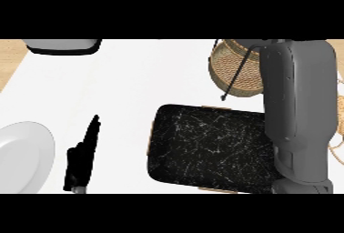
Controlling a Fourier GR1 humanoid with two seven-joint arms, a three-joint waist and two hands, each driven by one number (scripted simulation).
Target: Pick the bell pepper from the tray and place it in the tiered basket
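Bell pepper is nowhere to be seen: the dark tray (211, 150) shows only bare surface, so it may be hidden in the right hand, which is out of sight beyond the grey forearm (299, 104) stretching toward the wicker basket (235, 68). The left hand (82, 159) rests near the white plate (23, 157), fingers straight and pressed together.

No text, label, brand, number or sign can be read anywhere.
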